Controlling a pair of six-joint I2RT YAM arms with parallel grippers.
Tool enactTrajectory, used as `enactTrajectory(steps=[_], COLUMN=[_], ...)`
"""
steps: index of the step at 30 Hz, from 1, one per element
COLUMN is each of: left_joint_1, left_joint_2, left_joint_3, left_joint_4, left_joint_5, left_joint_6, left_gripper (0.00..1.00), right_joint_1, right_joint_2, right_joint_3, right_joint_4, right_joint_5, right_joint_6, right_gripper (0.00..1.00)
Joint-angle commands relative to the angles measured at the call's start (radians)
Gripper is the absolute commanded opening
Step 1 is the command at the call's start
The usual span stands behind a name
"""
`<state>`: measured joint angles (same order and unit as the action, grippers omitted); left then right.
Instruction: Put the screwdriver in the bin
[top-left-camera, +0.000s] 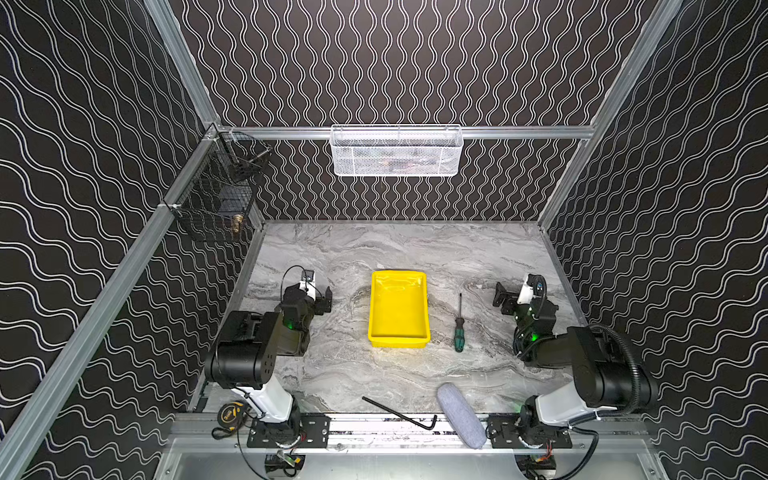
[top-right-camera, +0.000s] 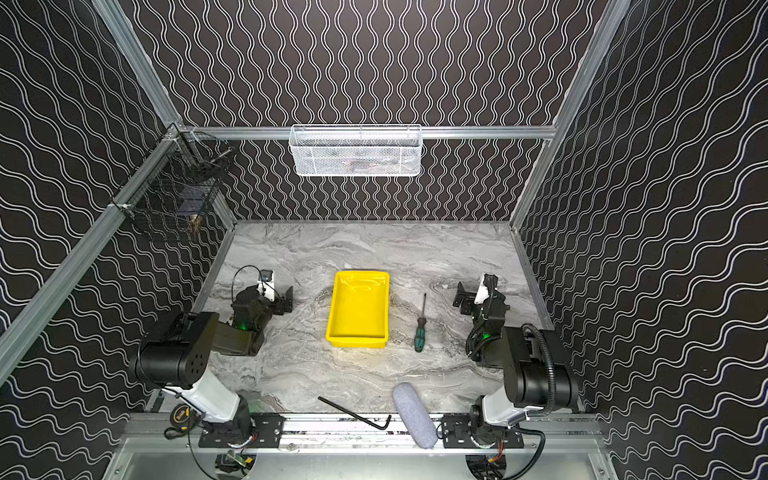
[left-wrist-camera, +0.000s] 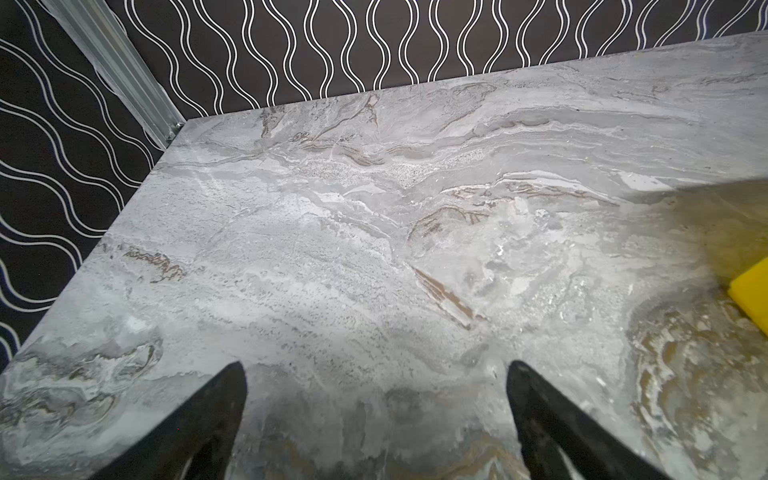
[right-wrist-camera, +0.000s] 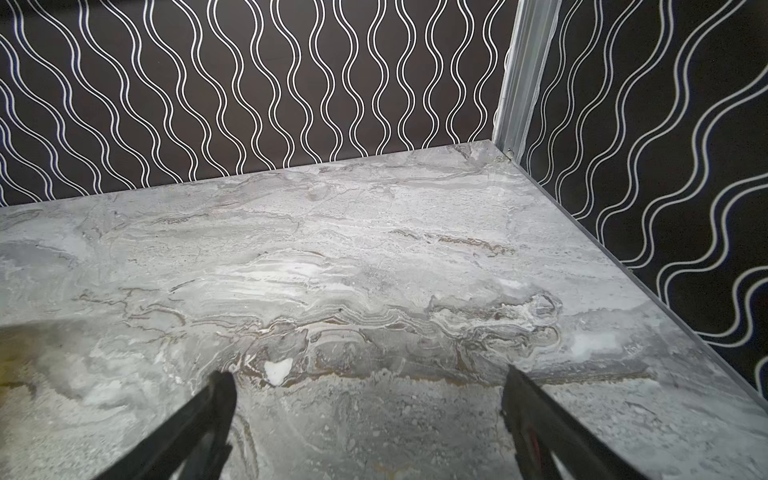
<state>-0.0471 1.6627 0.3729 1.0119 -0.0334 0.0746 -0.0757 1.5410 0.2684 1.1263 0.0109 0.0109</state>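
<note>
arms: nearest you in both top views, the left arm (top-left-camera: 249, 353) and right arm (top-left-camera: 598, 374) sit folded at the front corners of the table (top-left-camera: 353, 374).
table: grey marble, with the task's things at its middle.
bin (top-left-camera: 398, 309): yellow, empty, centred, long side running front to back.
left gripper (left-wrist-camera: 374, 370): jaws spread wide, nothing between them.
right gripper (right-wrist-camera: 368, 374): jaws spread wide over bare marble, holding nothing.
screwdriver (top-left-camera: 459, 324): flat on the table between the bin and the right gripper, just beside the bin but apart from it. its shaft points at the back wall (top-left-camera: 395, 83), handle toward the front.
next move: your right arm is nearer. the screwdriver lies on its bin side, outside its wrist view, so you'd likely swing inward and close across the handle.
</note>
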Motion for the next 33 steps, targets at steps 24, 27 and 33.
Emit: enactTrajectory(steps=[24,27,33], left_joint_1=[-0.010,-0.009,-0.010], left_joint_2=[-0.004,-0.004,-0.003], left_joint_3=[0.000,0.000,0.000], left_joint_4=[0.011,0.011,0.011], left_joint_5=[-0.016,-0.016,-0.013], left_joint_6=[-0.001,-0.001,0.000], left_gripper=[0.99,0.99,0.99], right_joint_1=[0.001,0.001,0.001], right_joint_2=[-0.002,-0.002,0.000], right_joint_3=[0.000,0.000,0.000], right_joint_4=[0.047,0.046,0.047], right_joint_5=[0.006,0.006,0.004], right_joint_6=[0.000,0.000,0.000], right_gripper=[0.99,0.99,0.99])
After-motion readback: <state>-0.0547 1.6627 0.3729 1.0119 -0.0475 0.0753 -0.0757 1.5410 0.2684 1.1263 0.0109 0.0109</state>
